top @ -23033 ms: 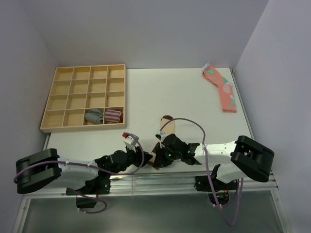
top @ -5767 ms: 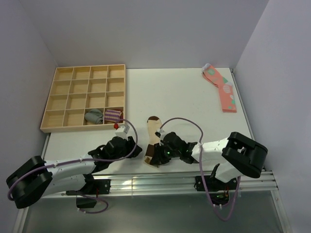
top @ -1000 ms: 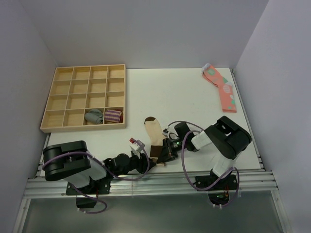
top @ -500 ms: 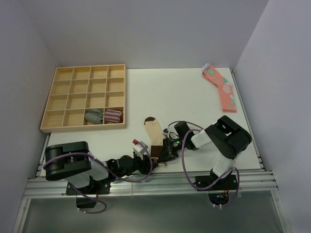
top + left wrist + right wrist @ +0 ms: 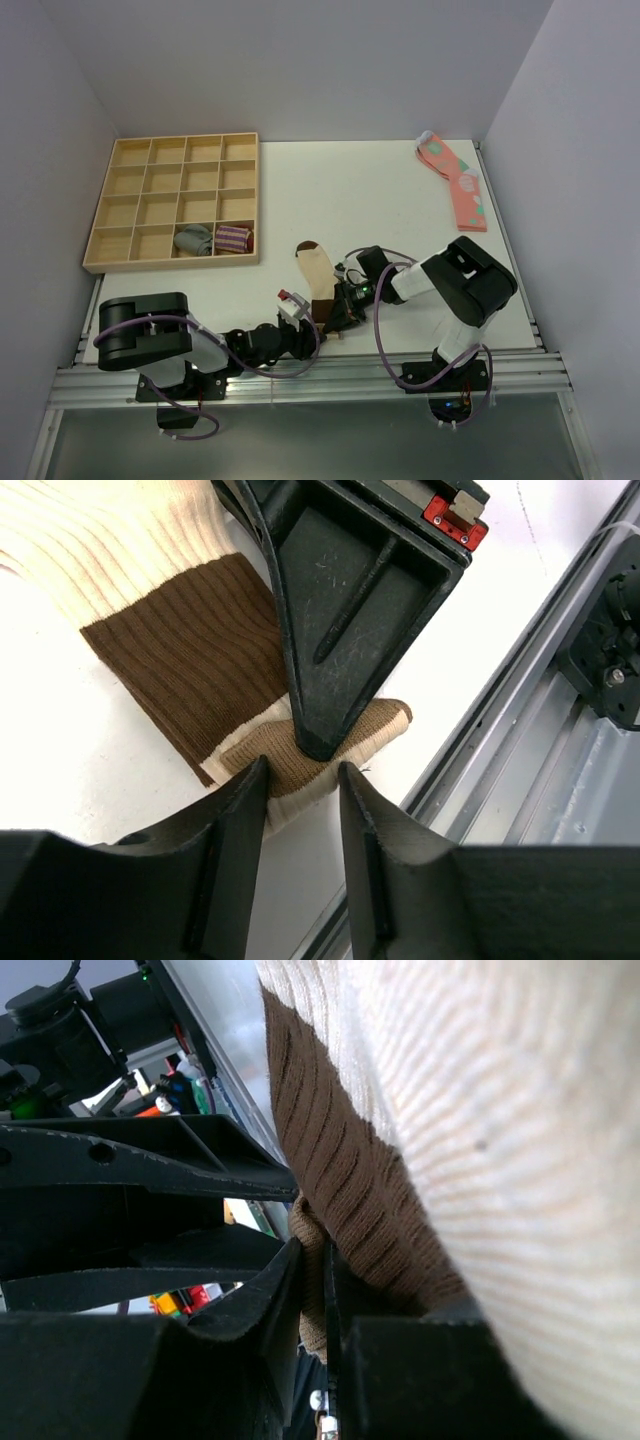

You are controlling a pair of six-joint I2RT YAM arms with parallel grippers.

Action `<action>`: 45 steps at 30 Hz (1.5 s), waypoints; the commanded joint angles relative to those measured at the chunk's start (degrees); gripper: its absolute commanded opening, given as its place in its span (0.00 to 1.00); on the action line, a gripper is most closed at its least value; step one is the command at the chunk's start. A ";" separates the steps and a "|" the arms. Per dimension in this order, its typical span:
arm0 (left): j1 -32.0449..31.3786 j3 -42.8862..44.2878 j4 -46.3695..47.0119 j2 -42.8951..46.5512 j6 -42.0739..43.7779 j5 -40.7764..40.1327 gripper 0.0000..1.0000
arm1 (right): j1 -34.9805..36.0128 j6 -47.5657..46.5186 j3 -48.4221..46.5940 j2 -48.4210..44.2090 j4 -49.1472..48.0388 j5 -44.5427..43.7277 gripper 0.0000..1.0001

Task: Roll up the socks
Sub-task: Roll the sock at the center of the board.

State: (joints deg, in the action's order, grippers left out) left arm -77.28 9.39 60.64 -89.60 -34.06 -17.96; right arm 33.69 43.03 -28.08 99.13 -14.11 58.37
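Observation:
The beige socks (image 5: 321, 274) lie stacked near the table's front edge, dark brown toe (image 5: 310, 247) pointing away and brown cuff (image 5: 200, 650) nearest me. My right gripper (image 5: 338, 308) is shut on a folded-up bit of the cuff (image 5: 345, 1210), its jaws almost touching (image 5: 312, 1260). In the left wrist view its black finger (image 5: 340, 610) presses down on that tan fold (image 5: 375, 725). My left gripper (image 5: 300, 777) is open by a narrow gap, its fingertips (image 5: 258, 775) straddling the fold's edge; it also shows in the top view (image 5: 306, 322).
A wooden compartment tray (image 5: 135, 180) stands at the back left with a grey rolled sock (image 5: 195, 240) and a purple-striped one (image 5: 233, 238). Pink socks with green spots (image 5: 458, 188) lie at the back right. The metal front rail (image 5: 540, 670) runs right beside the cuff.
My left gripper has slid right along the front edge up to the sock cuff. The right gripper keeps its hold on the cuff and has barely moved.

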 commanded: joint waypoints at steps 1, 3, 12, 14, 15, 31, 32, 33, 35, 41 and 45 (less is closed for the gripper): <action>-1.30 1.51 -4.04 -1.36 0.75 -0.24 0.39 | -0.47 0.83 -1.02 1.85 1.80 0.17 0.16; -1.74 2.30 -5.18 -1.63 0.93 -0.94 0.36 | -0.47 1.00 -0.93 2.03 1.11 0.17 0.16; -3.32 4.41 -8.35 -2.95 1.19 -2.17 0.24 | -0.64 -2.50 -1.37 1.07 4.18 -3.61 0.16; -3.32 4.50 -8.70 -2.86 1.19 -2.08 0.21 | -0.56 -2.77 -0.93 0.45 4.52 -4.48 0.16; -3.32 4.76 -8.96 -2.95 1.19 -2.08 0.20 | -0.56 -3.38 -0.84 0.19 4.79 -5.01 0.17; -3.32 10.82 -20.38 -3.39 -1.79 1.43 0.00 | -0.56 -9.36 2.58 -14.14 9.28 -24.34 0.44; -3.23 11.44 -21.78 -3.30 -1.88 2.30 0.00 | -0.56 -9.36 2.93 -15.27 9.19 -25.40 0.44; -3.15 11.79 -22.66 -3.21 -2.14 2.75 0.00 | -0.56 -9.28 3.20 -15.89 9.10 -26.28 0.44; -2.88 12.67 -24.25 -2.60 -3.02 3.62 0.00 | -0.56 -9.01 3.99 -17.82 8.40 -28.56 0.44; -0.34 14.08 -28.38 -0.66 -4.70 9.07 0.01 | -0.56 -8.66 5.48 -24.50 8.83 -35.77 0.44; 1.33 15.48 -31.28 -0.75 -5.22 10.92 0.00 | -0.56 -8.66 6.71 -29.16 8.49 -38.23 0.44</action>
State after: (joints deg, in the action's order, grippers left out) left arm -76.60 24.16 37.56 -90.45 -37.76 -13.23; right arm 33.34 35.88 -22.44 73.47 -4.67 26.96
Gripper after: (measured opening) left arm 0.155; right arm 0.437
